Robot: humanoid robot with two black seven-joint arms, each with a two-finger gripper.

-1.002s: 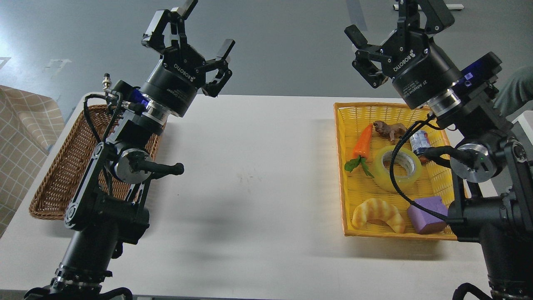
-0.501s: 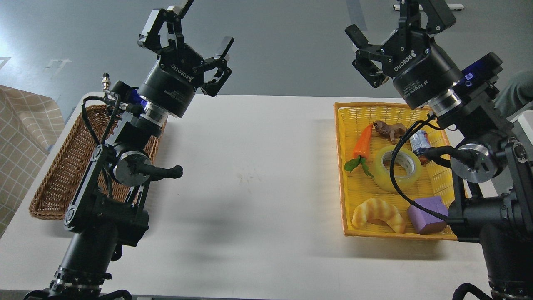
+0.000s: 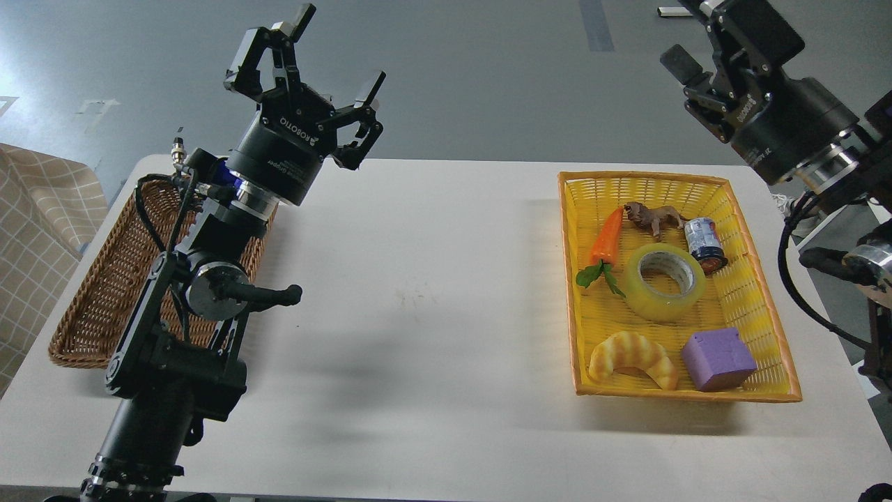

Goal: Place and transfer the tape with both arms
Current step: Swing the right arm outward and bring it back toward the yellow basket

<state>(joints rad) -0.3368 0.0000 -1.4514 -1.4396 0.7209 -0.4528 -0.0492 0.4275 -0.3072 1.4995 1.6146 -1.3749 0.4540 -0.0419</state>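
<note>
Your left arm (image 3: 188, 279) is rising from the bottom left corner and leaning up and to the right, its silver joint disc facing you above the brown wicker basket (image 3: 97, 293). Its gripper (image 3: 334, 87) is pointing up and away past the far edge of the white desk (image 3: 418, 314), and its jaws are standing spread apart with nothing between them.

Your right arm (image 3: 829, 160) is coming in from the right edge and reaching up toward the top right corner, held off beyond the side of the yellow basket (image 3: 766, 307). Its gripper (image 3: 697, 42) is being cut partly by the top of the view; the two fingers are showing a gap, so the jaws are looking released and empty.

The tape (image 3: 664, 282) is lying flat in the middle of the yellow basket, core opening facing up, well apart from both grippers. An orange carrot (image 3: 606, 237) is lying just to its left, a small can (image 3: 704, 240) is sitting at its upper right, a toy animal (image 3: 651, 216) is standing behind it, and a croissant (image 3: 633, 357) and a purple block (image 3: 718, 359) are resting nearer you.
</note>
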